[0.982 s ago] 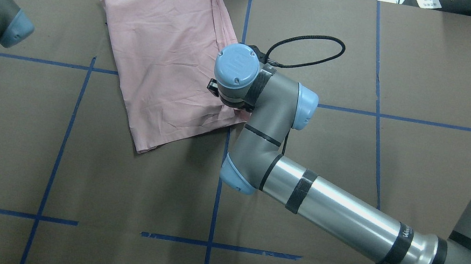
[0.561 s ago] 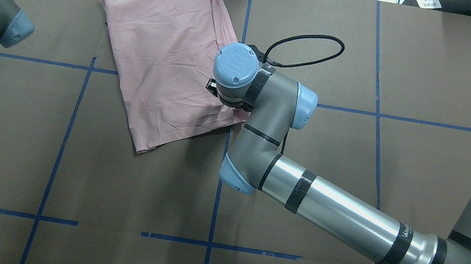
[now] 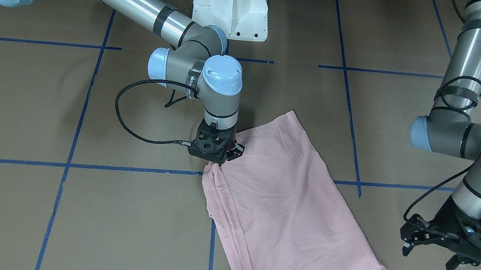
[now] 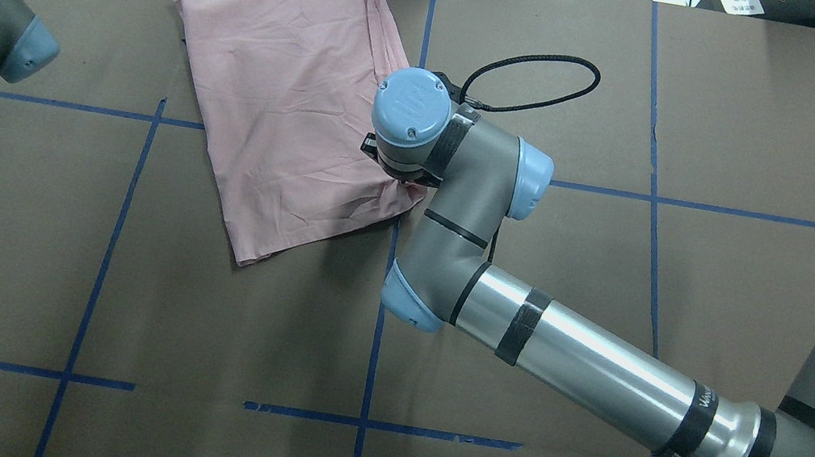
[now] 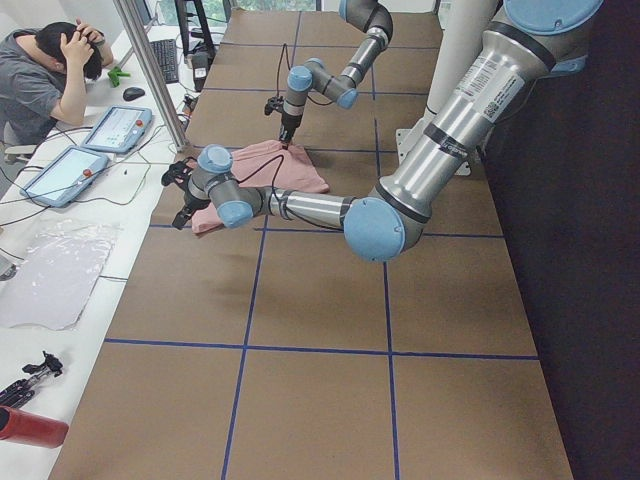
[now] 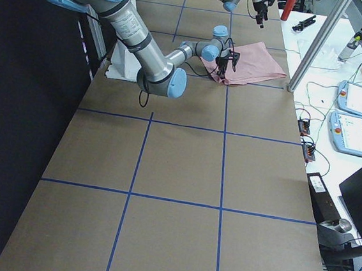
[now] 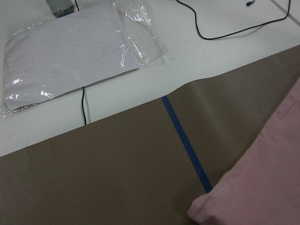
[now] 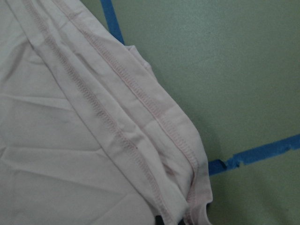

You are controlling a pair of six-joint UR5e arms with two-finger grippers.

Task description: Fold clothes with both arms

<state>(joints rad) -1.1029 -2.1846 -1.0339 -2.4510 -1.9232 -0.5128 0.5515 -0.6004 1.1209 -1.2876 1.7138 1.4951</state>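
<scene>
The shirt (image 4: 286,119) lies folded into a skewed rectangle, plain side up, by the far edge of the worktop (image 4: 603,333), left of its middle. The right gripper (image 3: 222,159) is down on the shirt's near right corner, where the hems stack in layers. Its jaws appear pinched on that stack, judging by the creases running to it, though the overhead view hides them under the wrist. The left gripper (image 3: 428,255) hangs just beside the shirt's far left corner, jaws spread and holding nothing. The step in hand is judged to be raising an edge for a further fold. To do it well, the right jaws should hold every hem layer, since a missed one would slip and open the fold. The left jaws should take a corner on the same edge before any lift, because a diagonal pair would skew the cloth. The right arm's cable (image 4: 538,77) loops near the shirt's right edge and could snag. Blue tape (image 4: 378,338) runs under the shirt and is no obstacle. An operator (image 5: 45,70) and tablets (image 5: 115,128) sit beyond the far edge, well apart.
</scene>
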